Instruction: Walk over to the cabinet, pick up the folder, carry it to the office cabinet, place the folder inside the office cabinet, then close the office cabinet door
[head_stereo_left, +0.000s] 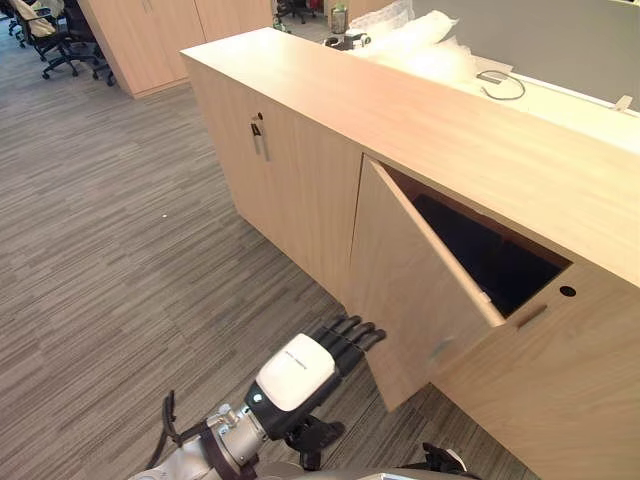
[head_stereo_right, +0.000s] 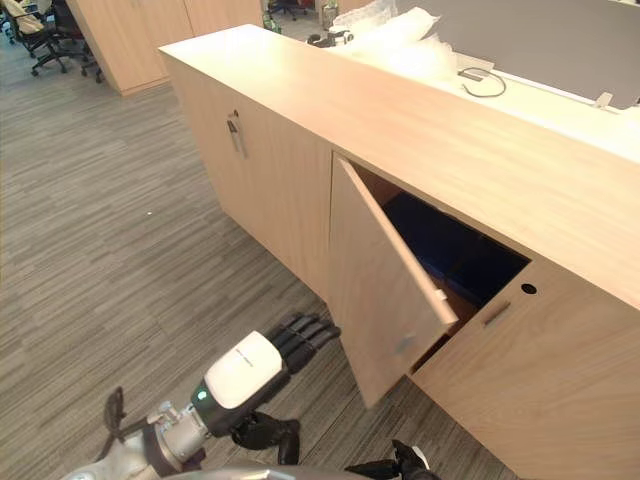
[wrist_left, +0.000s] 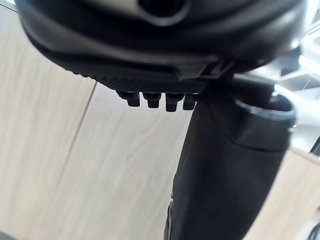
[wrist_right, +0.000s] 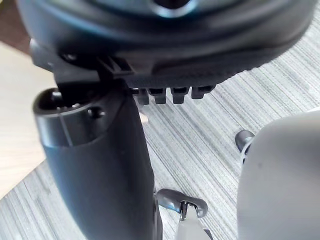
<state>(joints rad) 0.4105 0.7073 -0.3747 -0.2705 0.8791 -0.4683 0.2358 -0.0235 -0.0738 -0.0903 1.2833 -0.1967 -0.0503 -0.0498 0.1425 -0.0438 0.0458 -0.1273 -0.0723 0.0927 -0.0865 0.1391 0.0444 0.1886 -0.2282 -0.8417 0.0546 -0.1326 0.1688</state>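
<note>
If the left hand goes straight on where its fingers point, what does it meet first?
Probably the open cabinet door: the left hand aims its fingers at the door's outer face, near the lower edge. The gap looks small, but depth is unclear.

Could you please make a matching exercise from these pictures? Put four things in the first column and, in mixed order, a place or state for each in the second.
Column one:
1. cabinet door
2. left hand
3. office chair
4. cable

Column two:
a. lying on the white desk
b. fingers straight, low beside the door's outer face
c. half open
d. far off on the carpet

Pairs: 1-c, 2-b, 3-d, 4-a.
</note>
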